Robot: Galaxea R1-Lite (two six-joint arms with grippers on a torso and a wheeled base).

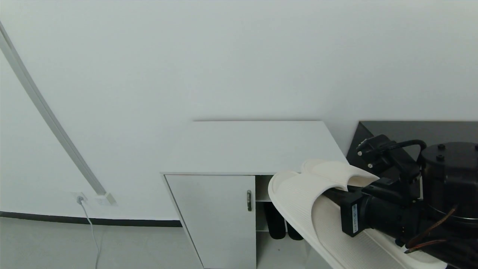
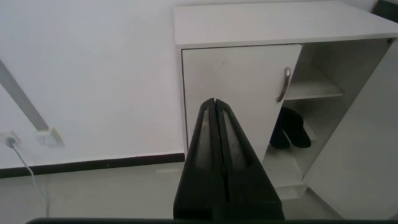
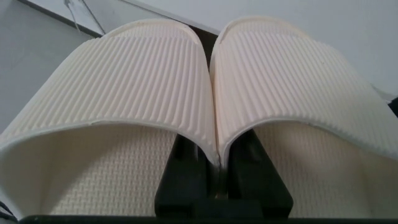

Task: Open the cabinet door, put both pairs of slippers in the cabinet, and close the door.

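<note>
The cabinet (image 1: 257,149) stands against the wall (image 1: 239,56). Its left door (image 1: 216,216) is closed, with the handle (image 1: 248,200) at the door's inner edge. The right half of the cabinet is open and shows its shelves. A pair of black slippers (image 1: 278,222) sits inside on the shelf (image 2: 292,152) below the top one, toes toward the back, just beside the closed door's edge.

The right gripper (image 3: 219,180) holds a pair of cream slippers (image 1: 298,194) in the air in front of the cabinet's open right half, level with its top edge. The two slippers lie side by side with their ribbed uppers touching. The fingers (image 3: 186,183) pinch the two inner walls together where they meet. From the head view, the toes point toward the cabinet and overlap its upper right corner.

The left gripper (image 2: 215,124) hangs in front of the cabinet's closed door, well apart from it. Its fingers are pressed together with nothing between them, and the tips point at the door.

To the left of the cabinet, low on the wall, is an outlet (image 1: 79,197). A cable (image 1: 93,235) runs from it down to the floor (image 1: 74,246). A grey conduit (image 1: 44,108) slants up the wall from beside the outlet.
</note>
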